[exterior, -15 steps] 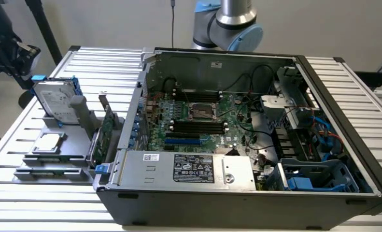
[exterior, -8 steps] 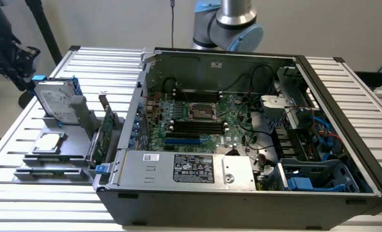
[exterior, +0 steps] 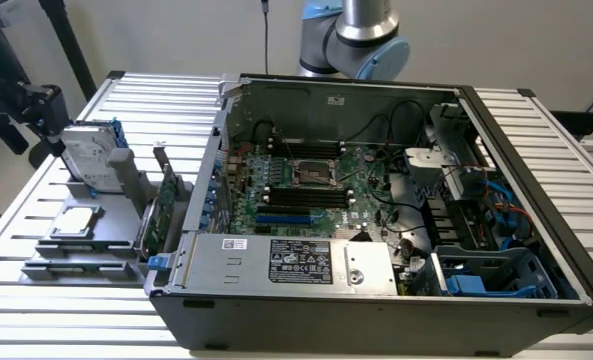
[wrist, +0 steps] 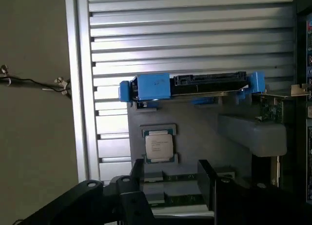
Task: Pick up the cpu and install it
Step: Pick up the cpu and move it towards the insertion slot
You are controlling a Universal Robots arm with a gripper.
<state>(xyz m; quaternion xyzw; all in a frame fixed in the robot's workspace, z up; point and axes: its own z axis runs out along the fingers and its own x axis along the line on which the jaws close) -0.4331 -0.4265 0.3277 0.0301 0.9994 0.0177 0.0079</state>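
Note:
The cpu (exterior: 74, 220) is a small silver square chip with a greenish rim, lying flat on a grey holder (exterior: 46, 247) at the exterior view's left, outside the case. In the wrist view the cpu (wrist: 159, 146) lies a short way beyond my gripper (wrist: 171, 178). The two black fingers (wrist: 138, 172) stand apart with nothing held between them. The dark cpu socket (exterior: 314, 174) sits in the middle of the green motherboard (exterior: 361, 214) inside the open computer case (exterior: 376, 315). Part of the arm (exterior: 361, 30) shows above the case's back wall.
A silver hard drive with blue clips (wrist: 195, 86) stands on edge just past the cpu, seen also as the hard drive (exterior: 88, 154) in the exterior view. Green cards (exterior: 161, 206) stand upright between the holder and the case. Everything rests on a slatted metal table (exterior: 36, 300).

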